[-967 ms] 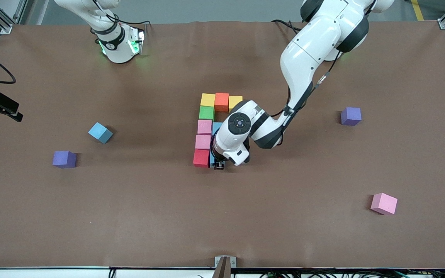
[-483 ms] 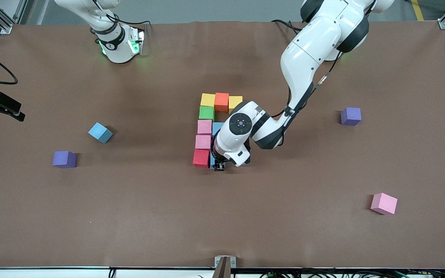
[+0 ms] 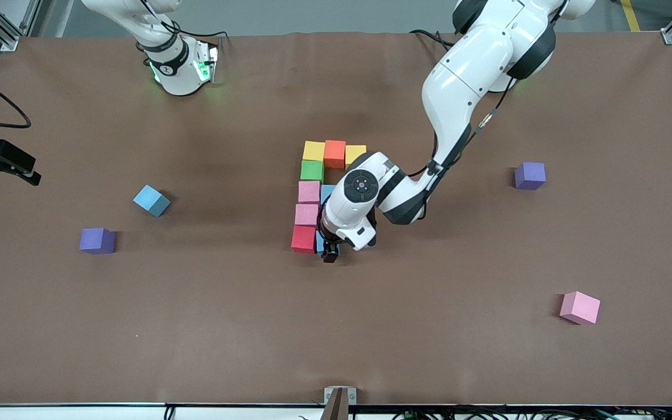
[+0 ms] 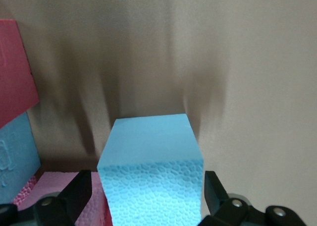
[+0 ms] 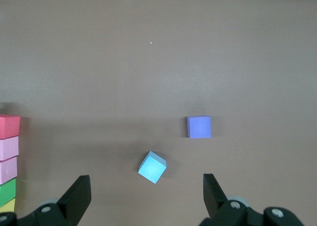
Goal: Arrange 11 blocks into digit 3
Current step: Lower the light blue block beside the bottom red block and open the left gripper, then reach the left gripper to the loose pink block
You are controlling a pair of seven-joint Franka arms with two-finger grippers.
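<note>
Currently the right gripper (image 5: 144, 191) waits wide open over the table's right-arm end. The left gripper (image 3: 331, 254), at the nearest row of the digit 3 (image 3: 312, 170), straddles a light blue block (image 4: 151, 156) that rests on the table beside the red block (image 3: 303, 239). Its jaws, clamped a second ago, now stand apart and hold nothing.

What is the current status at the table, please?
Left gripper open around light blue block, set beside red block. Right gripper open, waiting above loose blue block. Nothing obstructing.
</note>
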